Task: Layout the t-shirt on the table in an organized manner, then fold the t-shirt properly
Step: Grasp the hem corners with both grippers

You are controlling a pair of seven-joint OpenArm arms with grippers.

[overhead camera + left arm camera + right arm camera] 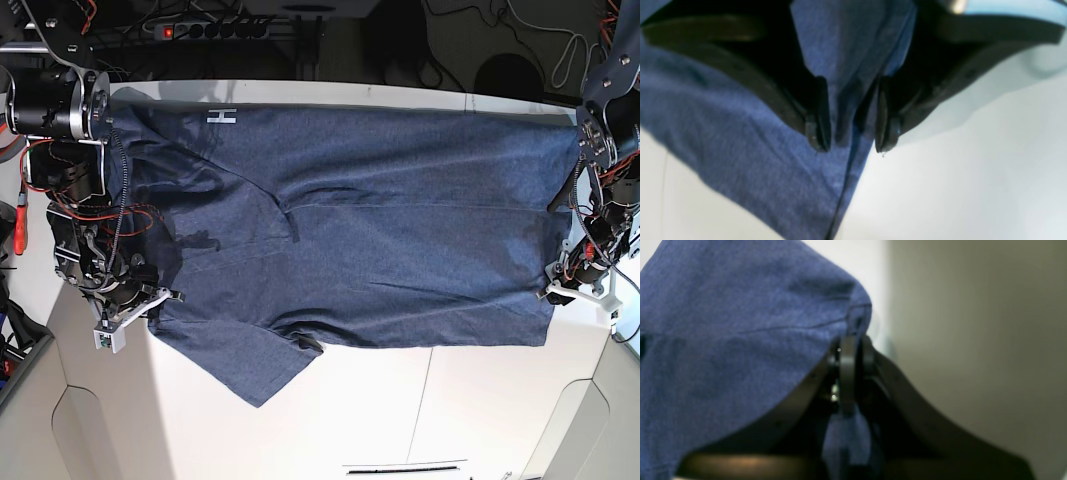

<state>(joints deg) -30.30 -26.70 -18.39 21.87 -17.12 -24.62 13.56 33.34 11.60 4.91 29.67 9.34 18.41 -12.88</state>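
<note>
Navy-blue heathered cotton t-shirt (370, 220) lies spread across the large white table (400, 410), filling the base view's middle. At the frame's left, the right gripper (848, 373) has its jaws clamped on a fabric fold. At far right, the left gripper (851, 133) stands partly open, with cloth between its fingers (818, 133).

Robotics lab: power strip (215, 29), loose cables (560, 40), exposed arm wiring behind white table (330, 420).
</note>
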